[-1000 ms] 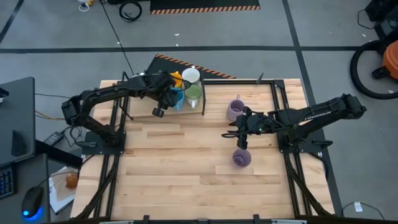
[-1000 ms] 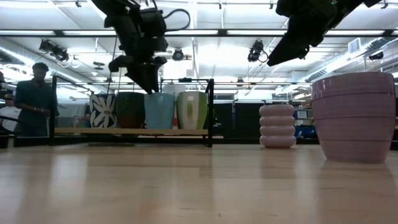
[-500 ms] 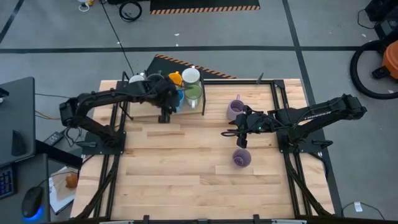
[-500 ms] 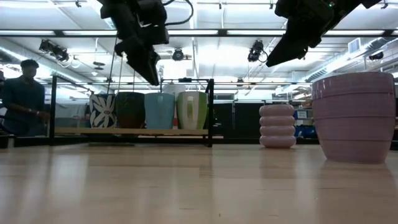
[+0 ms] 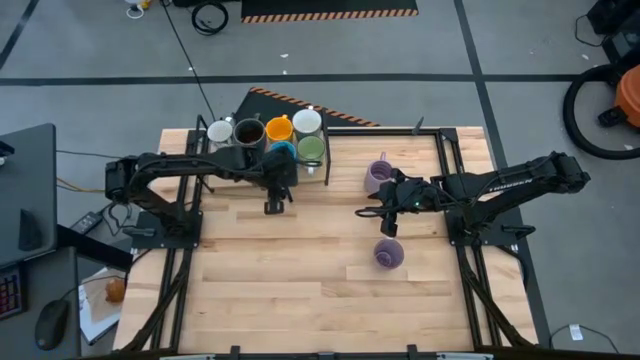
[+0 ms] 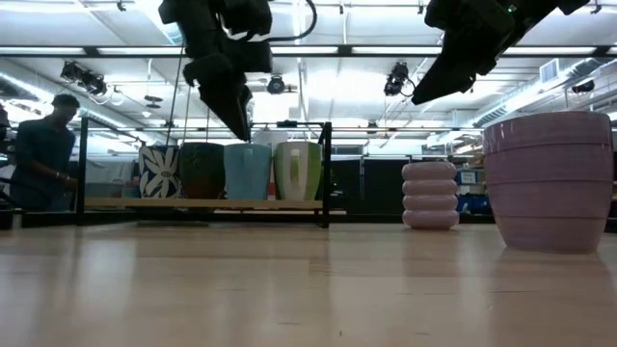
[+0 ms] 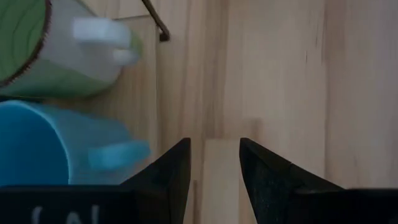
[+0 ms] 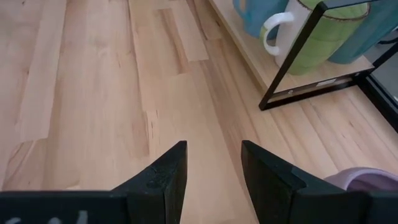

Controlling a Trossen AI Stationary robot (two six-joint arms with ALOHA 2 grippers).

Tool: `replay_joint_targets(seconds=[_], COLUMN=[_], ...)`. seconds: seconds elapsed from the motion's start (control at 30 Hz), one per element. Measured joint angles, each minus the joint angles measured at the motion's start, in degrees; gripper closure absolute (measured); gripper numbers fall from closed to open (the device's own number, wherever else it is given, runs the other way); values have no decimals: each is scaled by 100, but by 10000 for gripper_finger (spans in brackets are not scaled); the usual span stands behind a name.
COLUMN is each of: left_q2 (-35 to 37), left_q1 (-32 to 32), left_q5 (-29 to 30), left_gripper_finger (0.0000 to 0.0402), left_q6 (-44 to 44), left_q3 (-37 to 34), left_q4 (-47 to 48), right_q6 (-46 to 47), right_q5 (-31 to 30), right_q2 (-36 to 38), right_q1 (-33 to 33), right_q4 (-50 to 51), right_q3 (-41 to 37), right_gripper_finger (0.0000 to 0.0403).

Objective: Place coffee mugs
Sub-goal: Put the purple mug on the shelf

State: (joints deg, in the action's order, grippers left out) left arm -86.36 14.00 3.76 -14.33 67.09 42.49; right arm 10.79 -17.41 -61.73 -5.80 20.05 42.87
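Observation:
Six mugs stand upright on the black-framed rack (image 5: pixel 326 170) at the table's far left-centre: white (image 5: pixel 220 131), dark brown (image 5: pixel 248 131), orange (image 5: pixel 279 128), white (image 5: pixel 306 121), blue (image 5: pixel 283 152) and green (image 5: pixel 311 148). Two lavender mugs stand on the bare table, one farther off (image 5: pixel 379 177) and one nearer (image 5: pixel 390 254). My left gripper (image 5: pixel 273 205) hangs open and empty just in front of the rack, near the blue mug (image 7: pixel 37 143). My right gripper (image 5: pixel 385 218) is open and empty above the table between the two lavender mugs.
Bare wood takes up the table's near half (image 5: pixel 300 300). The rack's black frame post (image 8: pixel 298 56) stands between the green mug (image 8: pixel 323 31) and the open table. A person (image 6: pixel 43 154) stands in the room beyond the table's left side.
My left gripper has drawn back from the rack toward the table's near edge and a little to the right. This uncovers the white and dark brown mugs at the rack's left end.

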Motion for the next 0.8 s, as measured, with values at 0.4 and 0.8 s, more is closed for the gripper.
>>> replay_joint_targets(seconds=[0.4,0.8], left_q2=[-46,-42], left_q1=[-776,-1200], left_q5=[5,57], left_gripper_finger=[258,258], left_q6=[487,964], left_q3=[0,0], left_q4=[-1098,-2145], right_q6=[74,-492], right_q5=[-354,-14], right_q2=[0,-115], right_q1=[415,1363], right_q4=[874,1095], right_q3=[0,7], right_gripper_finger=[245,245])
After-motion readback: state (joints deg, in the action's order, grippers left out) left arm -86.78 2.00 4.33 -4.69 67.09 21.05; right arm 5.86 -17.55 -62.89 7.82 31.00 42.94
